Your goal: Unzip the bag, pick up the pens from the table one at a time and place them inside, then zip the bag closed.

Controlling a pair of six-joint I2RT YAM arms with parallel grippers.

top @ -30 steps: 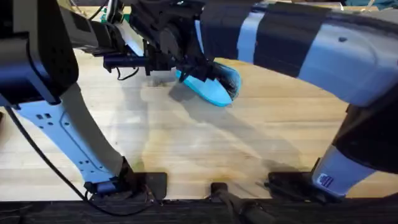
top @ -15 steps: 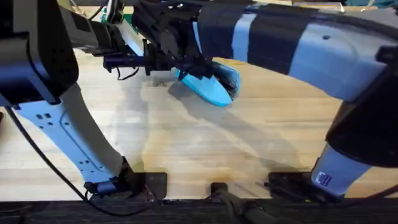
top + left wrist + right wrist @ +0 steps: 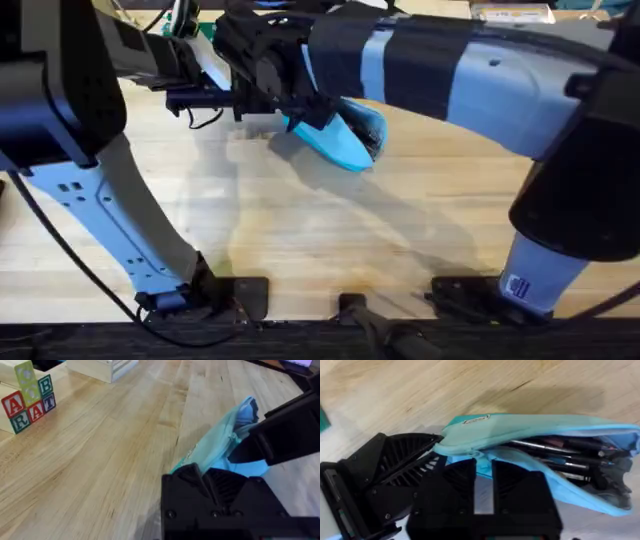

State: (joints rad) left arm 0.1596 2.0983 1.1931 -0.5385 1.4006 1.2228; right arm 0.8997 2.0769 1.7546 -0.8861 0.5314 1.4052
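The light-blue bag (image 3: 345, 140) is held up off the table (image 3: 330, 235) at the back centre, its mouth gaping. Several dark pens (image 3: 560, 450) lie inside the bag (image 3: 545, 427). My left gripper (image 3: 265, 112) comes in from the left and is shut on the bag's near end; in the left wrist view its fingers (image 3: 200, 480) pinch the fabric of the bag (image 3: 220, 442). My right gripper (image 3: 300, 105) reaches across from the right and is closing on the bag's upper edge by the zipper (image 3: 483, 467). The other arm's gripper shows beside each: the right one (image 3: 285, 430), the left one (image 3: 395, 460).
Lettered toy blocks (image 3: 30, 402) and a pale wooden box (image 3: 102, 367) stand beyond the bag on the far left. Both arms cross over the table's back half. Bare wood (image 3: 380, 250) lies between the bag and the arm bases.
The right arm has slid a little to the left over the bag. The bag and the left gripper have stayed almost still.
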